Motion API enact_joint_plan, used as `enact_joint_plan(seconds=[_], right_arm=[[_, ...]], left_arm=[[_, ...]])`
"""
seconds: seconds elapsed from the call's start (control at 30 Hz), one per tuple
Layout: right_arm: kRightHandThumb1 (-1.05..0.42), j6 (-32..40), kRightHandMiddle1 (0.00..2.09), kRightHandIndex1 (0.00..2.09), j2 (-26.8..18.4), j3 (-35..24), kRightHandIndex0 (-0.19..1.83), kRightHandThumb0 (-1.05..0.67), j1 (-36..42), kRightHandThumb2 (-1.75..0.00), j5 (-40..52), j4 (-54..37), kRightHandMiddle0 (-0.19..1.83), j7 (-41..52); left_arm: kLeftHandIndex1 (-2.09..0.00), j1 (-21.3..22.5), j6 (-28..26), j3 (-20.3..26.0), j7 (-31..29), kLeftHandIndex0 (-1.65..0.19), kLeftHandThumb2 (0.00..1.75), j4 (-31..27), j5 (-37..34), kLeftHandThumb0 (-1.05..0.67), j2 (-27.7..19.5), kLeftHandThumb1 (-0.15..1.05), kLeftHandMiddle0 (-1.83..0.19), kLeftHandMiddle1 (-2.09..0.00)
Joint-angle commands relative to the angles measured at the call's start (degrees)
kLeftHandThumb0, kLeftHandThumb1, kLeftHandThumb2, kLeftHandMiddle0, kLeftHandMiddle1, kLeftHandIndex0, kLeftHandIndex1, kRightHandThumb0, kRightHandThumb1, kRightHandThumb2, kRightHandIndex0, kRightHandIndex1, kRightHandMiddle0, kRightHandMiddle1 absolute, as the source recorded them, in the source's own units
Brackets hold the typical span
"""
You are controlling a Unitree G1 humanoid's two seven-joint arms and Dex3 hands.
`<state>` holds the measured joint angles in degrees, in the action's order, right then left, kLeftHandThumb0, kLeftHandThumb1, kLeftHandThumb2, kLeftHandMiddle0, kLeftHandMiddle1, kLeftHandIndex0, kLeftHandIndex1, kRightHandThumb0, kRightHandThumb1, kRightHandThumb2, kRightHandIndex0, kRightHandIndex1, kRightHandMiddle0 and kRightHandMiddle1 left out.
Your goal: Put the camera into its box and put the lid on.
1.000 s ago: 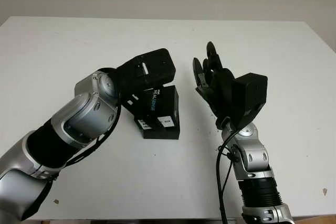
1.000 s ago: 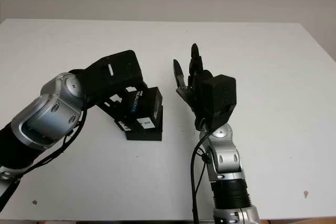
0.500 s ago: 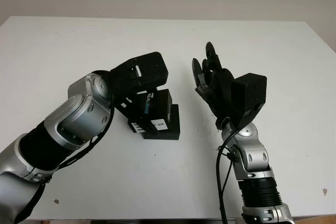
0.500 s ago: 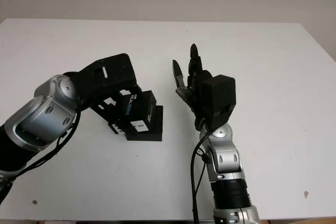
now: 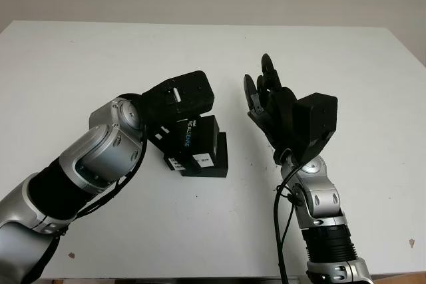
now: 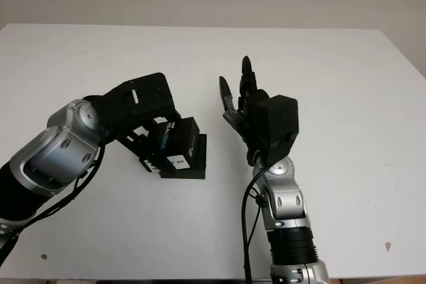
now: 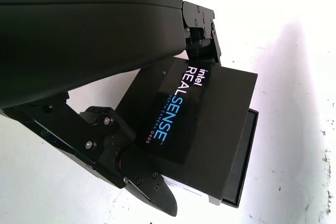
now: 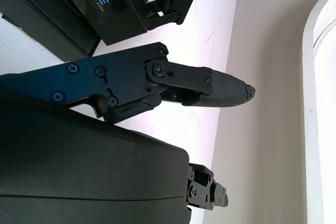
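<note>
Black cardboard makes up both the lid [image 5: 196,136] and the box [image 5: 212,157], so they are probably light and stiff, with smooth printed faces that could slip under hard fingertips and thin walls that could dent if squeezed. The best hold on the lid looks to be across its two long side edges rather than its flat top. The lid sits askew on the box near the middle of the white table [image 5: 80,58], shifted toward 9 o'clock so a strip of the box shows at 3 o'clock. The left hand [image 5: 176,101] has its fingers [image 7: 134,169] closed on the lid, pinching it across its sides. The right hand [image 5: 269,98] is open, raised above the table at 3 o'clock from the box and apart from it. The left wrist view shows more closely the white and blue lettering on the lid top, the fingers at its edges, and the box's open rim peeking past the lid. The camera is presumably inside already, though that cannot be confirmed. The right wrist view shows the fingers pointing past the box without touching it.
</note>
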<state>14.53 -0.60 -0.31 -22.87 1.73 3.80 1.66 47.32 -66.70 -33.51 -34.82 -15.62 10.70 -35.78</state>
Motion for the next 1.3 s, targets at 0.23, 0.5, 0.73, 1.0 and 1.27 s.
enact_joint_plan(seconds=[0.23, 0.5, 0.73, 1.0, 1.27], right_arm=[[-1.05, -0.9, 0.05, 0.06, 0.1, 0.1, -0.17, -0.68, -0.4, -0.53, -0.1, 0.2, -0.16, -0.3], [-1.05, -0.5, 0.06, 0.05, 0.7, 0.0, -0.17, -0.7, -0.4, -0.53, 0.2, 0.0, -0.16, -0.6], [-1.05, -1.1, 0.05, 0.05, 0.6, 0.3, -0.17, -0.69, -0.3, -0.54, -0.5, 0.1, -0.16, -0.8], [-1.05, -0.3, 0.06, 0.05, 1.2, 0.1, -0.16, -0.69, -0.1, -0.53, -0.2, -0.4, -0.15, -1.3], [-1.05, -1.9, 0.05, 0.06, 1.3, 0.6, -0.16, -0.69, 0.3, -0.53, -0.4, 0.1, -0.15, -1.4]], left_arm=[[-1.75, -0.3, 0.9, 0.1, 1.7, -0.19, 0.05, 0.0, 1.1, -0.15, 1.8, 0.98, -0.5, -1.75], [-1.75, 1.2, -2.5, -0.9, 1.6, -0.16, 0.05, -0.2, 1.4, -0.15, 3.3, 0.98, -0.46, -1.72], [-1.74, 1.2, -4.6, -1.2, 2.7, -0.2, 0.05, -0.5, 1.4, -0.17, 5.1, 0.98, -0.44, -1.68], [-1.77, 1.3, -2.3, -2.3, 2.4, -0.19, 0.05, -0.3, 1.5, -0.14, 4.8, 0.98, -0.39, -1.76], [-1.78, 1.1, 3.2, -4.0, 2.0, -0.2, 0.05, 0.4, 3.4, -0.15, 3.8, 0.96, -0.31, -1.84]])
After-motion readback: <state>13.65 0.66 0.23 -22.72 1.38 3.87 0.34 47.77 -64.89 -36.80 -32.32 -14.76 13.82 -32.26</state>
